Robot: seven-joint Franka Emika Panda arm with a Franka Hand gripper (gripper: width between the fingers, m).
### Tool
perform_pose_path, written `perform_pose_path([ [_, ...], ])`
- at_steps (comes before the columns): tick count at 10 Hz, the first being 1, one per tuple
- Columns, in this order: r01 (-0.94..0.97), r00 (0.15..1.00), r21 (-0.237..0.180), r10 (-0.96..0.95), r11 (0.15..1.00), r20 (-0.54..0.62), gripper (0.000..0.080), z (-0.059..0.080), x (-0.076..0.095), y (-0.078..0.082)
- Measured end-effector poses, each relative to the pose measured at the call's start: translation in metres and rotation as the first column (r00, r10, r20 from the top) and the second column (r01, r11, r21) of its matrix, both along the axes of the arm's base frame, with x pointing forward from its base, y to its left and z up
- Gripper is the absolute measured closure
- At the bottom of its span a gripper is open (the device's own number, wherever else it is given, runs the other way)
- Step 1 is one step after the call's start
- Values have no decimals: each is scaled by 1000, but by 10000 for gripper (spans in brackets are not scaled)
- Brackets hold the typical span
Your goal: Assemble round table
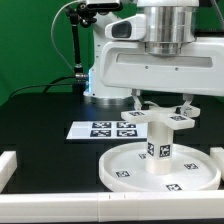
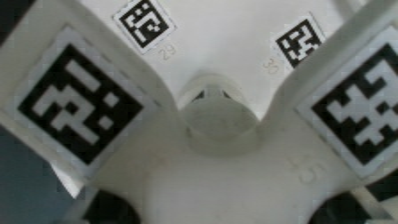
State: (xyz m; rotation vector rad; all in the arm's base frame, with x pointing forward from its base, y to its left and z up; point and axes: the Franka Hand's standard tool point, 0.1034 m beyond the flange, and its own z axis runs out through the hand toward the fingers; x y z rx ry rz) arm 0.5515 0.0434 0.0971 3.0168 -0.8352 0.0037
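So the white plastic rimmed disc (image 1: 160,172) has the short tagged cylinder leg (image 1: 159,147) upright at centre, white cross-shaped foot (image 1: 161,120) on top, gripper (image 1: 162,105) right over it.

The leg (image 1: 159,147) stands on the disc (image 1: 128,170), foot (image 1: 161,122) on top.

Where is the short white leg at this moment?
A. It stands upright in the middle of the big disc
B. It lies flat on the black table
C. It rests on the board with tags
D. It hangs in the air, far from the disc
A: the leg stands upright at the centre of the disc, with the cross-shaped foot on top.
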Motion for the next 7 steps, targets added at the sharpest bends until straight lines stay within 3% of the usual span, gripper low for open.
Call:
perform_pose_path([
  [2,66,998,5,-66,998,0,351,0,0,-1],
  [4,62,998,11,-62,998,-1,191,1,0,1],
  [7,36,999,23,-36,999,-9,151,33,0,2],
])
